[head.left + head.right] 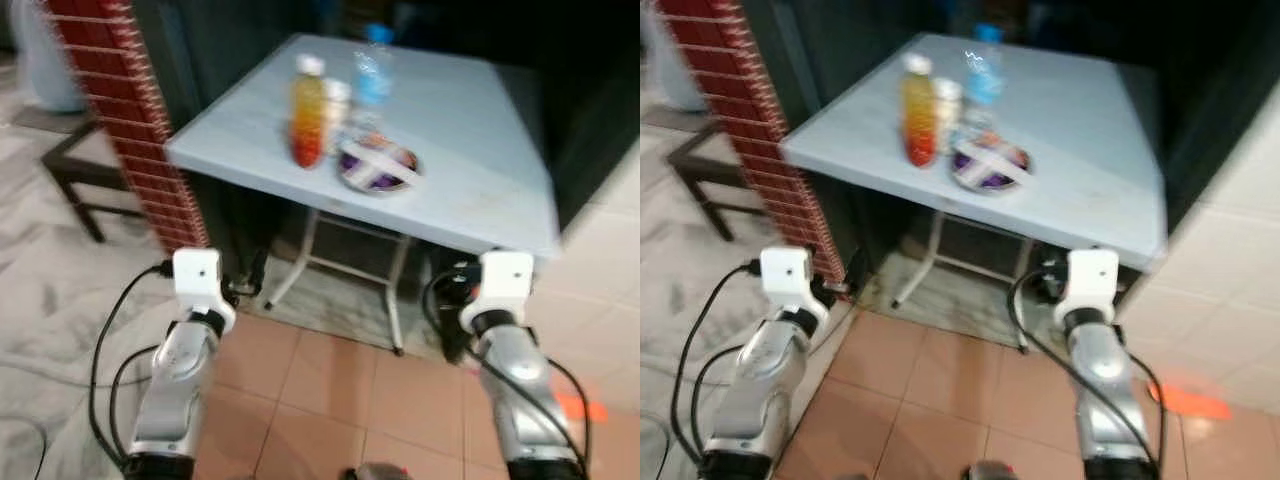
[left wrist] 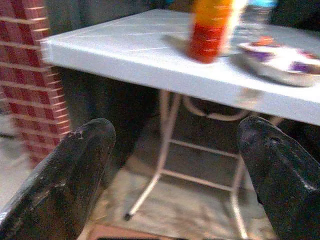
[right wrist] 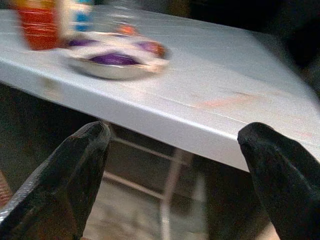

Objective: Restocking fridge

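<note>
Both grippers – left gripper (image 2: 172, 180) & right gripper (image 3: 172, 177) – are hanging w/ fingers spread wide, just short of the table (image 1: 480, 190). Juice bottle (image 1: 309, 110) is standing beside a foil bowl (image 1: 378, 166) – water bottle (image 1: 373, 75) behind.

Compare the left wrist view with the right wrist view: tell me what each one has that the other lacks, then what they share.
Left wrist only: the red brick pillar beside the table, and the white table legs sharply under the top.

Right wrist only: the table's right part, a wide bare stretch of top with faint orange marks.

Both: the pale blue table, the orange and red juice bottle, the round dish with purple contents, and an open pair of black fingers in the foreground.
</note>
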Available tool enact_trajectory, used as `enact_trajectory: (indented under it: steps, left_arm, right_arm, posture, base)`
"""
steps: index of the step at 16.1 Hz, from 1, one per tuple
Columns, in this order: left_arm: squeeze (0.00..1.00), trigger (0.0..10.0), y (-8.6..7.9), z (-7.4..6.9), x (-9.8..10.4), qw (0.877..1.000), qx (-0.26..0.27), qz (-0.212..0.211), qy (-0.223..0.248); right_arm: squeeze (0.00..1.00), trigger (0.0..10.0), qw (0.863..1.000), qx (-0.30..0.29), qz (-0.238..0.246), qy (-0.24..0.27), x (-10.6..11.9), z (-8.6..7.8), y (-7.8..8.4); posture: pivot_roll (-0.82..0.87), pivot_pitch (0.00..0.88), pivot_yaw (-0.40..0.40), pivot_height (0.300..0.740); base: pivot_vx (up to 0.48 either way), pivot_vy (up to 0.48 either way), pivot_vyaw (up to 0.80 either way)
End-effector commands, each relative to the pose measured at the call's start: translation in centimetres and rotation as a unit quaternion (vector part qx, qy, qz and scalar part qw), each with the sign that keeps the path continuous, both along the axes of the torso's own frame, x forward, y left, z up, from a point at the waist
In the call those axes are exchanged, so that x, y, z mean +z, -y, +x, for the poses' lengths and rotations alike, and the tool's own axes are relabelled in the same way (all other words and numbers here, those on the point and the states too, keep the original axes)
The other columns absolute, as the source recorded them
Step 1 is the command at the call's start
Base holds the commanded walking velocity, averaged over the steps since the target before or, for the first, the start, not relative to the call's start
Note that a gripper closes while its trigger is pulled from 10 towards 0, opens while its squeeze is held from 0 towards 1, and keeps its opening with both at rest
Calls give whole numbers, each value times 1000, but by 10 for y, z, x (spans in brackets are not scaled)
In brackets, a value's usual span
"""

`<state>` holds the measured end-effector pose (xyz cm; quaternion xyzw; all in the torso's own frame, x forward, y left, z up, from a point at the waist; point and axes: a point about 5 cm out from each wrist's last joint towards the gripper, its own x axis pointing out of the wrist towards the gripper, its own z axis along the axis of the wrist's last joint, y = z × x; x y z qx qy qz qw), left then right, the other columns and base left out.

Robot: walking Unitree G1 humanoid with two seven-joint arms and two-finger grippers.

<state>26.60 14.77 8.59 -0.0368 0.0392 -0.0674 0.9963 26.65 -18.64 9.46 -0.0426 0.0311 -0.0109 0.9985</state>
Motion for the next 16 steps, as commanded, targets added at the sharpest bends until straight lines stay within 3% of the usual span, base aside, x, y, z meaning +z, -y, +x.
enact_trajectory:
  steps: [1,11,16]
  left_arm:
    - [0,10000,-1,2,1,1000,-1,1,2]
    - [0,10000,1,5,1,1000,-1,1,5]
    - [0,10000,1,6,0,1000,-1,4,4]
  right_arm:
    - [0,10000,1000,-7,0,8,4,1,6]
    - [0,10000,1000,-6,6,11,6,5,2]
    - [0,10000,994,-25,102,4,9,15,-5]
  posture:
    - [6,27,24,740]
    - [2,23,24,740]
    - [7,20,24,740]
  base:
    - [416,0,0]
    - [363,25,0]
    - [0,0,0]
